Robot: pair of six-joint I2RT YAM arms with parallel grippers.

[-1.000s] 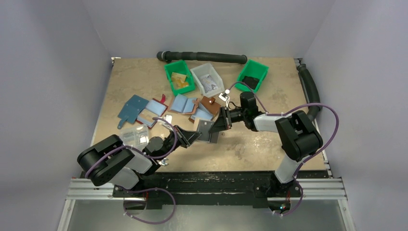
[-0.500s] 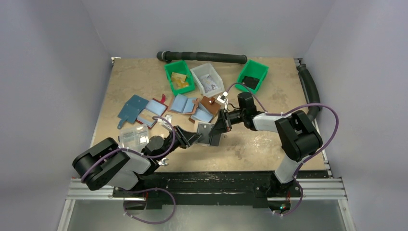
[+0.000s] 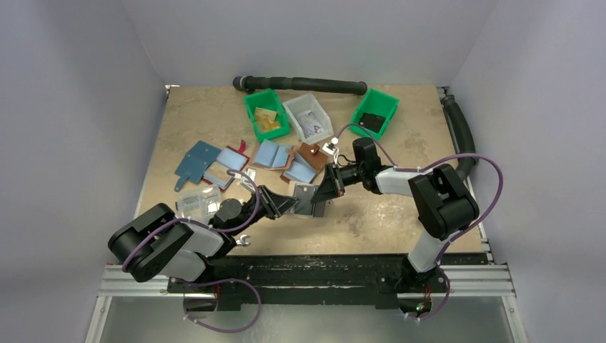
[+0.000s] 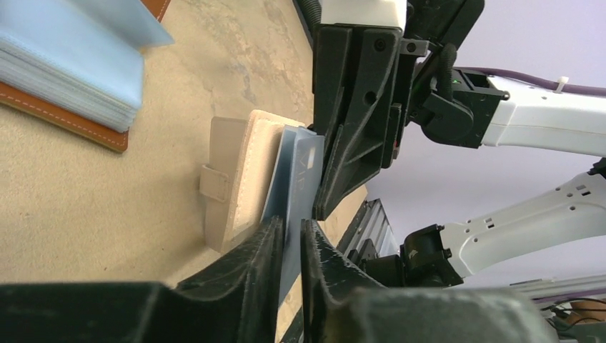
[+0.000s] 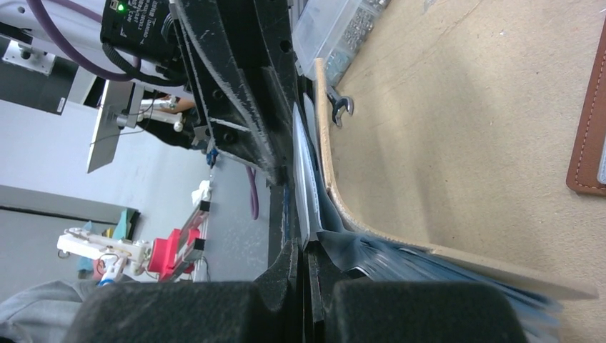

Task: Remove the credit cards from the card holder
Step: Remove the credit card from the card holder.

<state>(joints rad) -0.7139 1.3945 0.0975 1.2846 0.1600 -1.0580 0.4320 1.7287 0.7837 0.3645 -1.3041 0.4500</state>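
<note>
On the surface (image 3: 214,118): two green bins (image 3: 266,114), one white bin (image 3: 308,116), both kinds toward twelve o'clock; at least three brown blue-lined wallets (image 3: 273,153); one clear box (image 3: 198,202) at eight o'clock; one card holder (image 4: 243,171); one light blue card (image 4: 300,164); two black hoses (image 3: 300,84).

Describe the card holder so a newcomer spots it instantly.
Start at the row of open wallets mid-table; just nearer, the left hand and right hand meet. The card holder is the small flat case between them: pale beige with a snap tab, not brown leather with blue lining.
</note>
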